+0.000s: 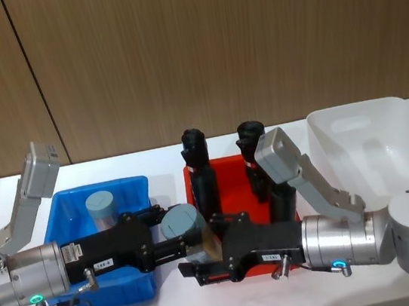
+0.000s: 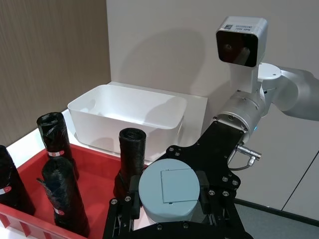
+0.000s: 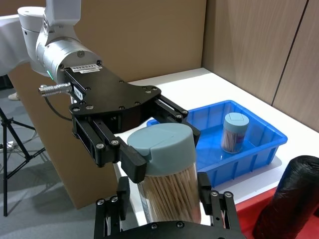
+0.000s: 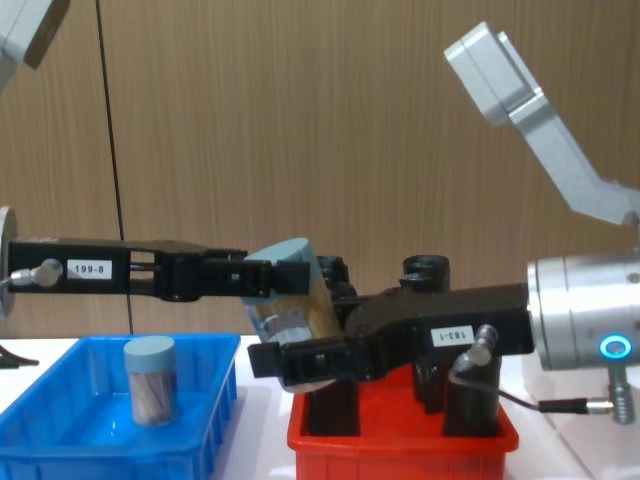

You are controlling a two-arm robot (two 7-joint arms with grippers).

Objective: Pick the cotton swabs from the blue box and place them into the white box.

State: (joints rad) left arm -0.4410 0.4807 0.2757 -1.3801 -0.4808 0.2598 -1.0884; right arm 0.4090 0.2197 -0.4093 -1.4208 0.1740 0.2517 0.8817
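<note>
swab tub [image 3: 169,174] mid-air between blue box [image 1: 129,185] and red tray [image 4: 400,440] | left gripper [image 4: 262,277] clamped on its lid; right gripper [image 4: 300,320] at its body, clamp state we can't tell | light, rigid, slick: we'd hold mid-body, not lid

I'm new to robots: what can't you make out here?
Near half of the shallow blue plastic tray: head view, the left gripper and left arm cover it.
Whether the right gripper also grips the grey-lidded clear swab tub that the left one holds: chest view, its black body hides contact.
How many black cylinders stand in the red tray: head view, right gripper covers the front.
White translucent bin's near floor: head view, right arm covers it.
</note>
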